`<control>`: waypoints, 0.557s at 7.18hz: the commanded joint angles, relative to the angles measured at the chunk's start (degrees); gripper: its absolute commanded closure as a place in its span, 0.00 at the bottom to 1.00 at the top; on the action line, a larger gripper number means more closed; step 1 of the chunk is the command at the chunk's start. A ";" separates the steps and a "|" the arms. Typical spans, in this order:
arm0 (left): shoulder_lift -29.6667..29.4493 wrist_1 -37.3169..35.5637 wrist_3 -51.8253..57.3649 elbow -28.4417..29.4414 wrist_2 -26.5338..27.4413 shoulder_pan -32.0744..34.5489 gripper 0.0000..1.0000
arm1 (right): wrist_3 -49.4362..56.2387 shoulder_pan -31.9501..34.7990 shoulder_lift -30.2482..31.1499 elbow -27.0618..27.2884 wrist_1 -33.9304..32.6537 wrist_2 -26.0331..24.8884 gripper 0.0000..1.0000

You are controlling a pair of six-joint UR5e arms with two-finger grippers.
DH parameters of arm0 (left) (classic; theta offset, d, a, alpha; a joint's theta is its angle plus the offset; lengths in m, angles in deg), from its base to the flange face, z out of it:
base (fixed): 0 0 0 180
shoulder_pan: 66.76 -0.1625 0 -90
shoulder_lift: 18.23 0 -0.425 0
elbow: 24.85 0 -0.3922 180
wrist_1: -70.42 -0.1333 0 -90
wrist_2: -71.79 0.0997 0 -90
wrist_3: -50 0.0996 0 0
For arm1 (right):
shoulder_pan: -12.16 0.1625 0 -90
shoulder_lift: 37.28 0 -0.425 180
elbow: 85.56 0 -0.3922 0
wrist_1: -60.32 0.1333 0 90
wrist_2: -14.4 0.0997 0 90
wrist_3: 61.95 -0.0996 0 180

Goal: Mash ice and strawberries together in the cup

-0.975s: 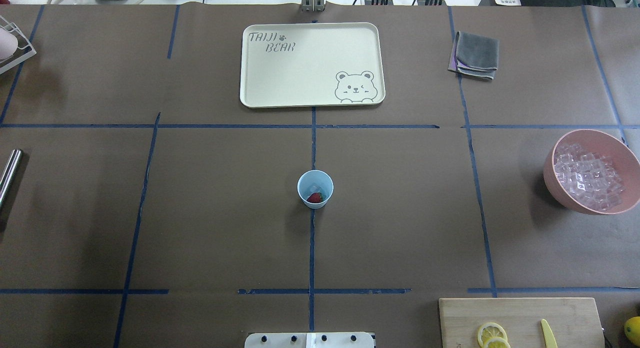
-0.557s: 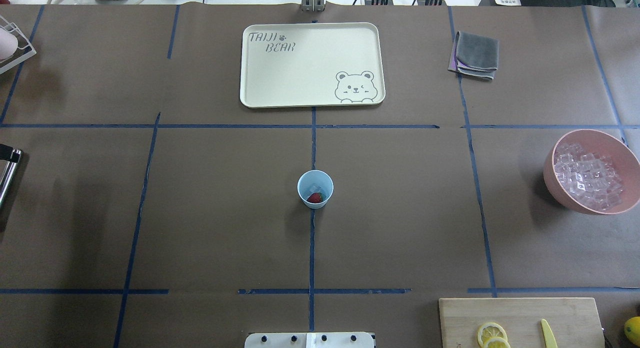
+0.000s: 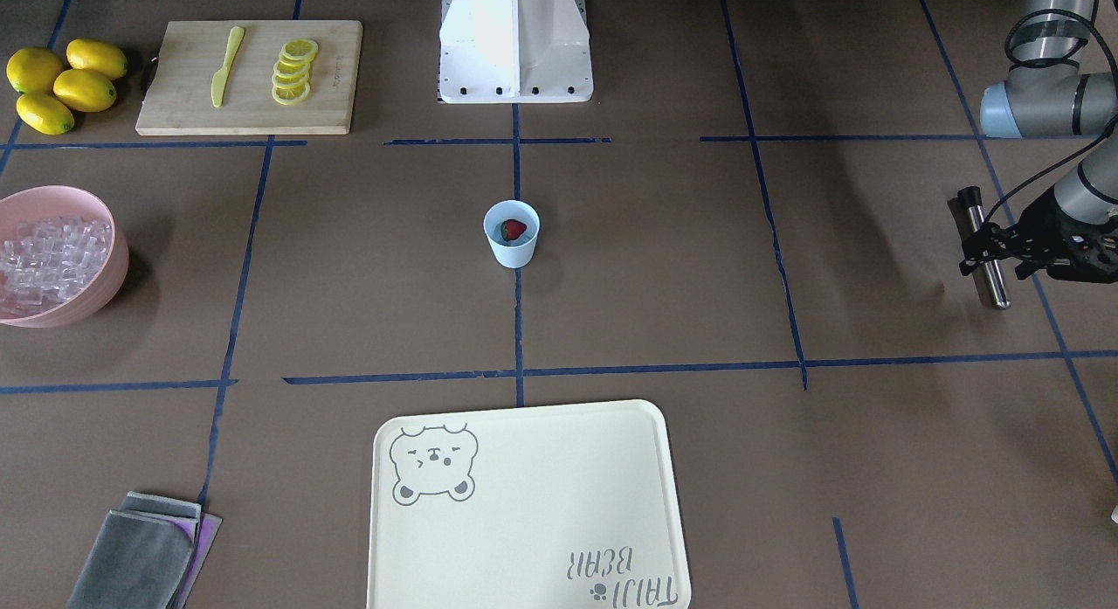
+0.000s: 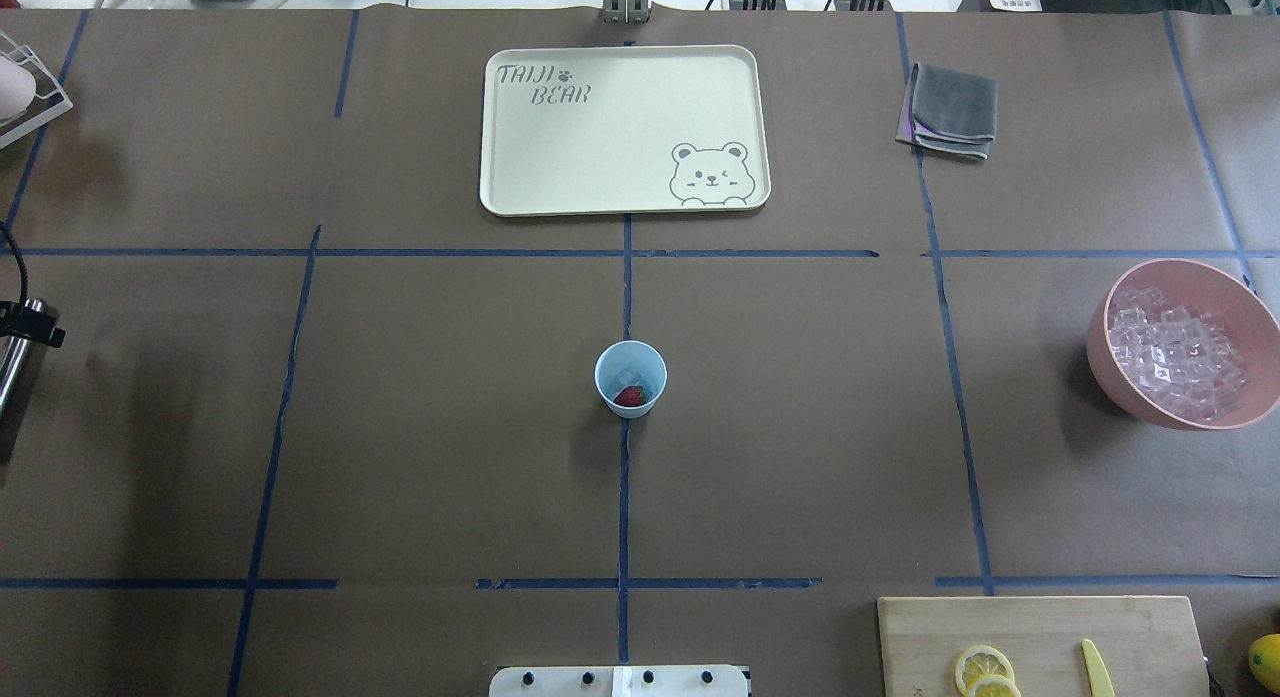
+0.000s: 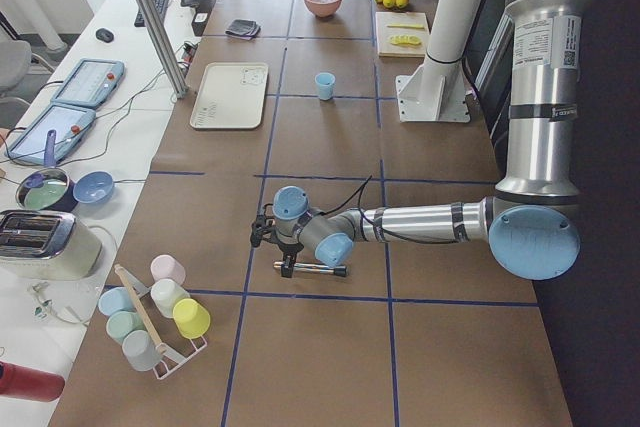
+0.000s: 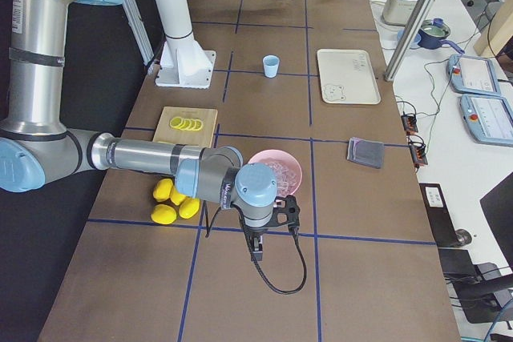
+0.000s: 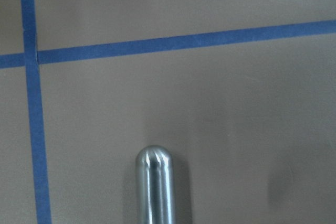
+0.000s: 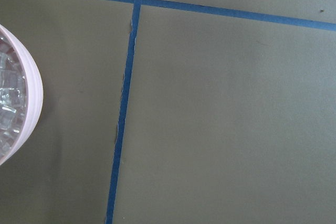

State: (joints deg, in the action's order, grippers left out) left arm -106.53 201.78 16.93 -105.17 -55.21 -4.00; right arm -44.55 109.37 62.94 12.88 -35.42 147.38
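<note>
The light blue cup (image 4: 630, 377) stands at the table's middle, also in the front-facing view (image 3: 512, 233). A red strawberry (image 4: 629, 397) and a clear ice cube (image 4: 628, 376) lie inside it. More ice (image 4: 1180, 352) fills the pink bowl (image 4: 1098, 352) at the right. My left gripper (image 3: 980, 252) is at the far left edge, its fingers open astride a metal rod (image 3: 985, 242) that lies on the table. The rod's rounded end shows in the left wrist view (image 7: 154, 182). My right gripper (image 6: 256, 247) hangs beside the pink bowl; it is open.
A cream bear tray (image 4: 625, 127) lies at the far middle, with a folded grey cloth (image 4: 952, 109) to its right. A cutting board (image 4: 1040, 637) holds lemon slices (image 4: 982, 669) and a yellow knife (image 4: 1097, 669). Whole lemons (image 3: 61, 85) lie beside it. A cup rack (image 5: 160, 317) stands at the left end.
My left gripper has come into the overhead view at the left edge and now sits over the metal rod. The rod, cup and bowl have not moved.
</note>
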 commanded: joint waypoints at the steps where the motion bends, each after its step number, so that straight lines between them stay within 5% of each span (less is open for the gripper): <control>1: -0.12 0.04 0.11 0.86 0.00 -0.09 0.11 | 0.00 0.00 -0.03 0.00 -0.06 0.00 0.00; 3: -0.29 0.12 0.37 1.65 0.09 -0.09 0.16 | 0.00 0.00 -0.03 0.00 0.03 0.00 0.00; 4: -0.21 0.04 0.37 1.65 0.00 -0.09 0.29 | 0.00 0.00 -0.03 0.09 0.03 0.00 0.00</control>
State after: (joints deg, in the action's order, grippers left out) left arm -106.74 201.85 17.22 -103.69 -55.15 -4.09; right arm -44.55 109.37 62.94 12.89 -35.40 147.38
